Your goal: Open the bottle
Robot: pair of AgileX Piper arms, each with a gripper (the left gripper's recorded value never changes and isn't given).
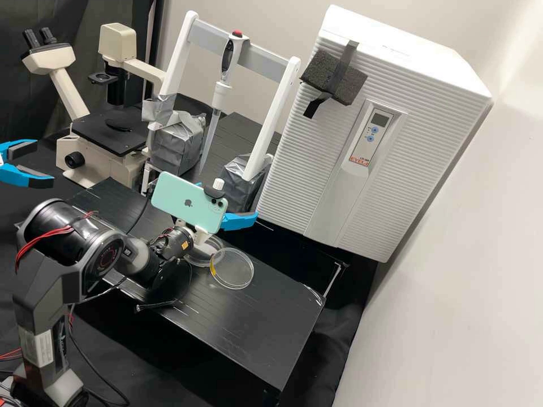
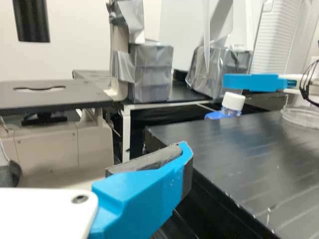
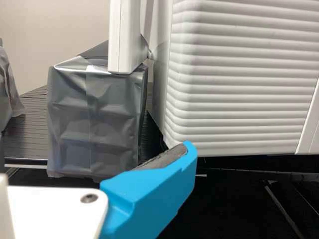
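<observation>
**Black bench: capped bottle sits between spread blue fingers**

Black bench point(image 1: 186, 367) fills the lower scene, with a raised black platform point(image 1: 254, 322) of slatted panels across its middle.

At the far left edge of the high view, the left gripper point(image 1: 24, 164) hangs beside a beige microscope point(image 1: 96, 141), its two blue fingers spread apart. In the left wrist view its own finger point(image 2: 149, 181) lies just off the platform's corner.

Next comes the right arm point(image 1: 73, 249), which lies low over the platform's left part with a mint-green phone point(image 1: 186, 202) fixed at its wrist. Beyond the phone is the right gripper point(image 2: 219, 98), with its fingers point(image 1: 240, 220) also apart.

The bottle point(image 2: 233, 102) stands upright beyond the platform's far edge, between them, small, with its white cap on. Whether either finger touches it cannot be told.

Just right of the arm's wrist, a clear petri dish point(image 1: 232, 268) lies flat on the platform.

Behind, a white frame point(image 1: 271, 62) holds a pipette point(image 1: 218, 102) that hangs tip down. The frame's legs are set in blocks point(image 1: 175, 141) wrapped in grey tape.

At the right stands a tall white ribbed cabinet point(image 1: 396, 169), with a black foam pad point(image 1: 334, 76) strapped near its top.
</observation>
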